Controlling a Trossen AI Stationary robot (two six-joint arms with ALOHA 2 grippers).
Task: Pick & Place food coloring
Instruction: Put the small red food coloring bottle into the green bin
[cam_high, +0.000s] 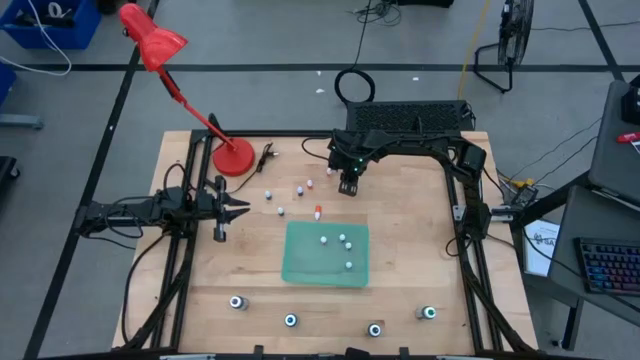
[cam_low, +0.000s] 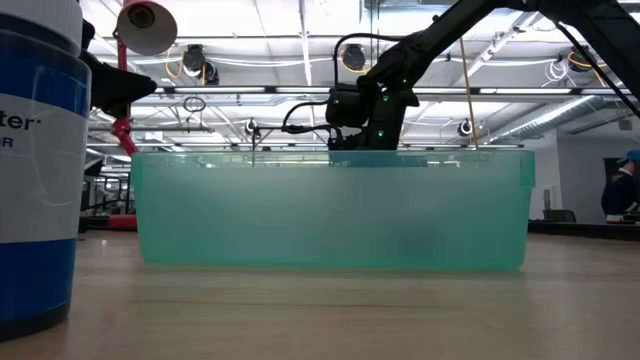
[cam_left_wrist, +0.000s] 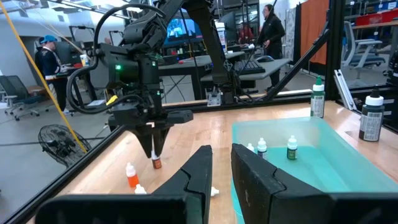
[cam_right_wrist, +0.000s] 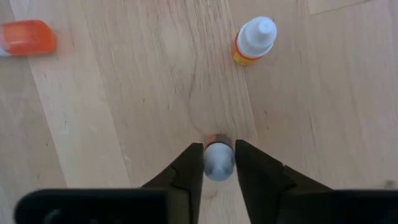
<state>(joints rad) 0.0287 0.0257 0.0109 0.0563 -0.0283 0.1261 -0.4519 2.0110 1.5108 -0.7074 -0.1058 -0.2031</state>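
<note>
The shallow translucent green plastic tray (cam_high: 300, 268) on the pale wooden table (cam_high: 400, 290) holds four tiny whitish food-coloring bottles (cam_high: 345, 237), standing upright and apart from one another near its centre. In the left wrist view their bodies look teal and their caps white, though the tray's tint may colour them.

Outside the tray, about six more tiny bottles are scattered on the wood, and the count is uncertain from above. One of them, a small orange bottle with a white cap (cam_right_wrist: 254, 39), stands just ahead of the right gripper (cam_right_wrist: 219, 163), and another orange one (cam_right_wrist: 28, 37) lies on its side farther off. Four larger dark round bottles with pale teal tops (cam_high: 290, 321) stand in a loose row along the table's near edge, well apart from both grippers.

The right gripper points straight down, its fingers (cam_right_wrist: 189, 168) drawn narrow on either side of a small whitish-capped bottle (cam_right_wrist: 218, 160) that stands on the table between them.

The left gripper (cam_high: 240, 209) waits at the left side of the table, its fingers (cam_left_wrist: 193, 177) nearly together and holding nothing.

A red desk lamp (cam_high: 232, 157) stands beyond it.
</note>
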